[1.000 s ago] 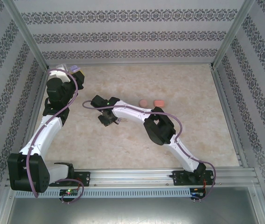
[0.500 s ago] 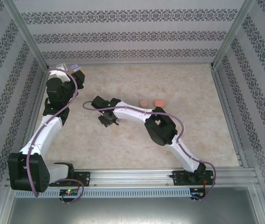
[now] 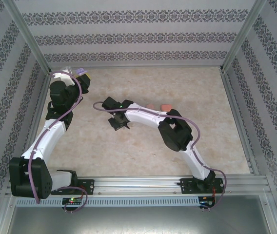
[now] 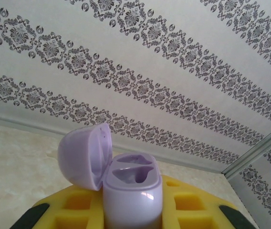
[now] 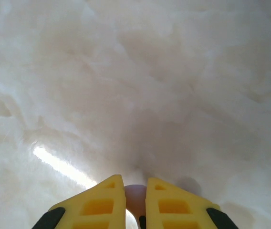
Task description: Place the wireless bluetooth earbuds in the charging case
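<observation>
In the left wrist view a pale purple charging case [image 4: 134, 188] stands upright between yellow fingers [image 4: 188, 205], its lid [image 4: 84, 155] swung open to the left and both sockets empty. My left gripper [image 4: 133, 212] is shut on it; in the top view the left gripper [image 3: 81, 77] is raised in the far left corner. My right gripper [image 5: 135, 183] is shut on a small pale purple earbud [image 5: 134, 202], just above the marble table. From above, the right gripper [image 3: 120, 123] is left of centre, and the earbud is hidden under it.
An orange case [image 3: 166, 107] and a pinkish case [image 3: 149, 106] lie behind the right forearm, partly covered by it. Patterned walls and metal posts [image 3: 27, 36] enclose the marble tabletop [image 3: 207, 126].
The right gripper's jaws have closed on the earbud and the arm has shifted a little to the right. The left arm has kept still with the case.
</observation>
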Action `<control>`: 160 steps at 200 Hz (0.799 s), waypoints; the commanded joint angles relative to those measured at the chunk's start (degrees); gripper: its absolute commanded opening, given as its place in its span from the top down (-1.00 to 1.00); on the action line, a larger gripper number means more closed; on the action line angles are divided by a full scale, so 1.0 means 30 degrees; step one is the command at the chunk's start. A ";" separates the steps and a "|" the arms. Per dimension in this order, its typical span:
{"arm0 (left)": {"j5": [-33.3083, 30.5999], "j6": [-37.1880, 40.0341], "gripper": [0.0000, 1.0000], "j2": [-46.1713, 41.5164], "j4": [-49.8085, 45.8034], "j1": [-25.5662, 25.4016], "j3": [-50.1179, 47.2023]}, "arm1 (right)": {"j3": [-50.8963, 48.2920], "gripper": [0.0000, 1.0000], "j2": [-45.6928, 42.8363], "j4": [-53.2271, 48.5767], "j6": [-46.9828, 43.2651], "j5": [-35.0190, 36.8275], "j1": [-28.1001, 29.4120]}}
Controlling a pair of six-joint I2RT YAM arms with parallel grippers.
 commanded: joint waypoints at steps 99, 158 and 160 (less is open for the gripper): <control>0.2108 0.1785 1.00 0.0638 0.2651 -0.1284 -0.0113 | -0.5360 0.78 -0.8991 0.2073 0.0462 0.0456 -0.2782; 0.2375 0.6870 1.00 0.1835 0.5909 -0.4833 -0.2365 | -0.7672 0.78 -1.3313 0.2434 0.0022 0.0858 -0.4518; 0.2433 0.7003 1.00 0.1927 0.6105 -0.4944 -0.2490 | -0.7748 0.78 -1.3494 0.2437 0.0000 0.0863 -0.4578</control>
